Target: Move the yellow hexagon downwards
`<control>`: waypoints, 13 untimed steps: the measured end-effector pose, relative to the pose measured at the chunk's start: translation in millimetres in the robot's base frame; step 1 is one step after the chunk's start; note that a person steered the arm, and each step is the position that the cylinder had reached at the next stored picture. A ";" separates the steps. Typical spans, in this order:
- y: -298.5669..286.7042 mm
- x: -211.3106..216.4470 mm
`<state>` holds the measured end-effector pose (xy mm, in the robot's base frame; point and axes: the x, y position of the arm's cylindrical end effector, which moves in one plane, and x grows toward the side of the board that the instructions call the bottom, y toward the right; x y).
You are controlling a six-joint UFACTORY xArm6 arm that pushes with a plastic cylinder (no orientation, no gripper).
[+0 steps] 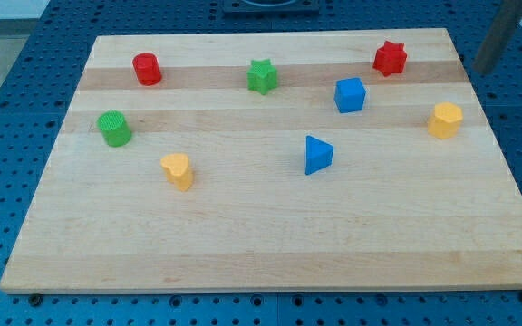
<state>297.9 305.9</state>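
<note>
The yellow hexagon (445,119) lies near the right edge of the wooden board (270,244). My rod comes down from the view's top right corner. My tip (482,71) is just off the board's right edge, above and slightly right of the yellow hexagon, and it does not touch the hexagon. The red star (390,58) lies to the left of the tip.
Other blocks lie on the board: a blue cube (350,94), a blue triangle (317,154), a green star (262,76), a red cylinder (147,69), a green cylinder (114,129) and a yellow heart-like block (178,170). A blue perforated table surrounds the board.
</note>
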 end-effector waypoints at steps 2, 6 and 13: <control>-91.9 16.1; -126.7 77.6; -88.9 67.5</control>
<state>365.4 217.0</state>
